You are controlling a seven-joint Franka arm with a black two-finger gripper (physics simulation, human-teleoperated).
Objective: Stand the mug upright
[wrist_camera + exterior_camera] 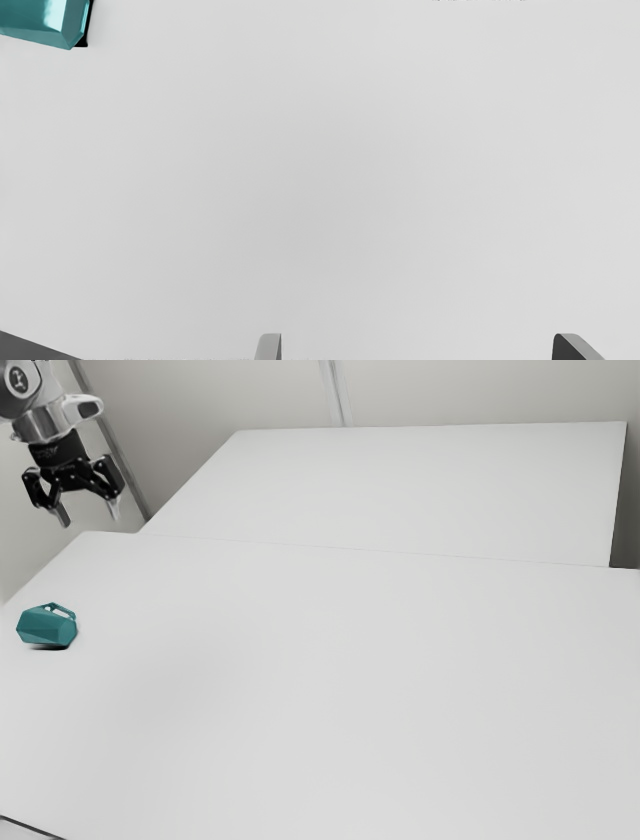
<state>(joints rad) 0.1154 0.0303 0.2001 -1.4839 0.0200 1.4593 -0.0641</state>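
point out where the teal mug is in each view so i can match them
Exterior view: the teal mug lies on its side near the exterior view's left edge.
Wrist view: the mug, cut off at a corner, away from the open gripper.
Shared landmark: the gripper.

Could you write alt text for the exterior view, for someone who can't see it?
A teal mug lies on its side, handle uppermost, on a white table, near the exterior view's left edge. In the upper left, a robot arm holds its black end effector in the air, two fingers apart, clear of the mug.
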